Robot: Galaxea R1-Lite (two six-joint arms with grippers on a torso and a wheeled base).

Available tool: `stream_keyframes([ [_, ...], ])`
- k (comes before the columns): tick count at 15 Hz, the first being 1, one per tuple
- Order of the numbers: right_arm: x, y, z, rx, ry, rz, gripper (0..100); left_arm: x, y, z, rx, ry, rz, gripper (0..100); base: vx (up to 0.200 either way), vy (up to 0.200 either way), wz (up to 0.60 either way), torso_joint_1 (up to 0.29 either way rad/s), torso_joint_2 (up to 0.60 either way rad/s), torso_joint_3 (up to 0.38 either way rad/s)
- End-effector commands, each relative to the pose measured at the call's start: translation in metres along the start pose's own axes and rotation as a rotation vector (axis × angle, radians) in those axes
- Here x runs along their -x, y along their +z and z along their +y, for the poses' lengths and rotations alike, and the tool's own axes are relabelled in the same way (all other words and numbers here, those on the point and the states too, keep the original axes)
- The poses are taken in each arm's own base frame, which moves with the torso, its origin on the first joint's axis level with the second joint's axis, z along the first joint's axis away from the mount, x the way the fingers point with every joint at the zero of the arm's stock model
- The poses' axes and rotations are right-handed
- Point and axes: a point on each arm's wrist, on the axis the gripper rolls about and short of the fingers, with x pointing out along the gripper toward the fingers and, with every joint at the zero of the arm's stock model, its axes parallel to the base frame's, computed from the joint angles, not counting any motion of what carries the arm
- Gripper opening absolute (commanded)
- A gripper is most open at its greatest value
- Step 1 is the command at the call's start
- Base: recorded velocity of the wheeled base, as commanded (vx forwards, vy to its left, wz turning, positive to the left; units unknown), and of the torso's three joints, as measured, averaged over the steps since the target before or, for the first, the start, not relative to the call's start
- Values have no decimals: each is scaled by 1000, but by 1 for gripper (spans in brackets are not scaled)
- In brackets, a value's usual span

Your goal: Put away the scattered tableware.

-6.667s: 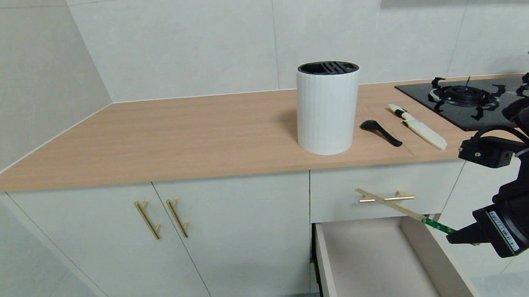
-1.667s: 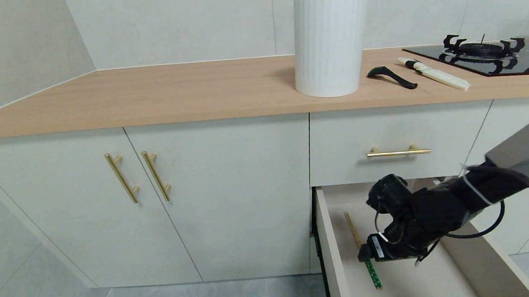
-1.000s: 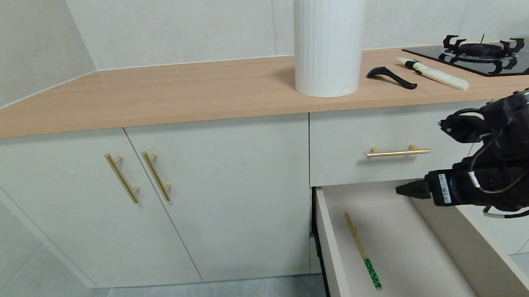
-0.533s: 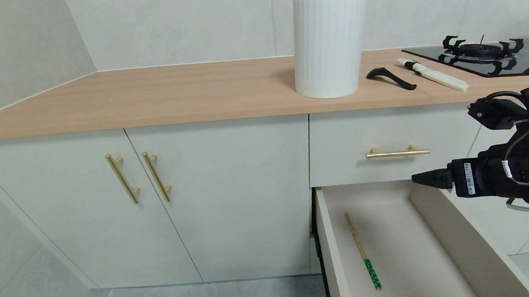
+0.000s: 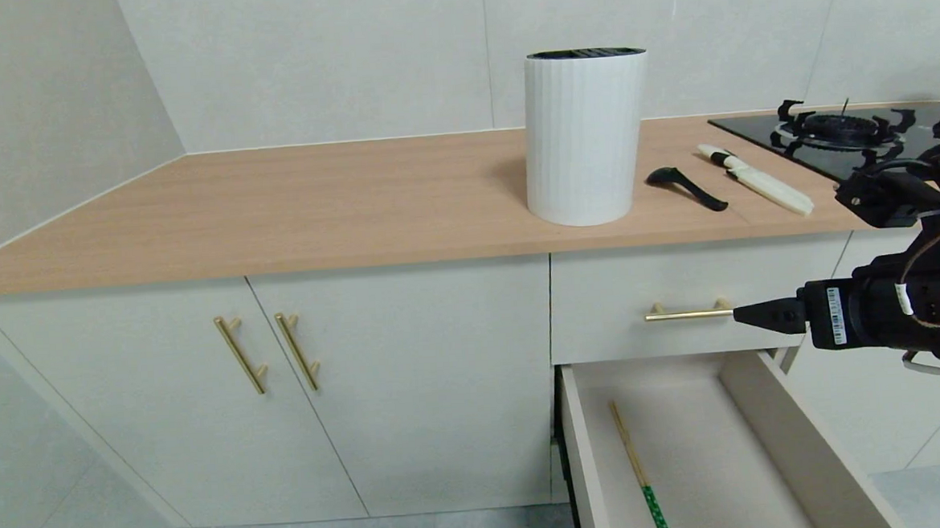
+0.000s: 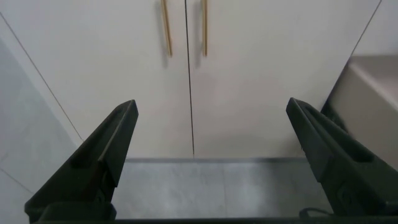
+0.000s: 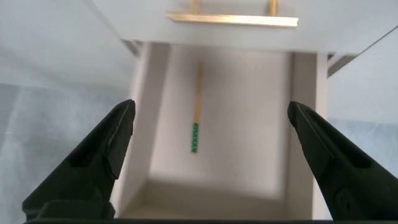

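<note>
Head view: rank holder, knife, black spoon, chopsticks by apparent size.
1. white holder
2. knife and chopsticks: similar length, chopsticks thinner and nearer the camera, so unranked
3. black spoon

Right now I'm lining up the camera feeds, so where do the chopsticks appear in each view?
Head view: chopsticks lie lengthwise in the open drawer, near its left wall.
Right wrist view: chopsticks on the drawer floor, green ends away from the gold handle.
Left wrist view: faces the cabinet doors, drawer corner alongside.
Shared landmark: the open drawer.
</note>
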Motion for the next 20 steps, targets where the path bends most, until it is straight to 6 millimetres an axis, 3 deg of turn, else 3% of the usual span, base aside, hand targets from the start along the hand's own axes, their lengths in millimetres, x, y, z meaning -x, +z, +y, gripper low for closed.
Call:
stream_keyframes([
  [1, 0, 0, 0, -1, -2, 0, 100, 0, 0, 0, 0, 1, 0, 100, 0, 0, 0, 168, -486, -325],
  [15, -7, -4, 0, 34, -2, 20, 100, 0, 0, 0, -1, 1, 0, 100, 0, 0, 0, 176, -442, -258],
  [17, -26, 2, -1, 61, -13, -9, 100, 0, 0, 0, 0, 1, 0, 100, 0, 0, 0, 21, -40, -16],
  [20, -83, 37, -27, 102, -89, -171, 100, 0, 0, 0, 0, 1, 0, 100, 0, 0, 0, 0, 0, 0],
])
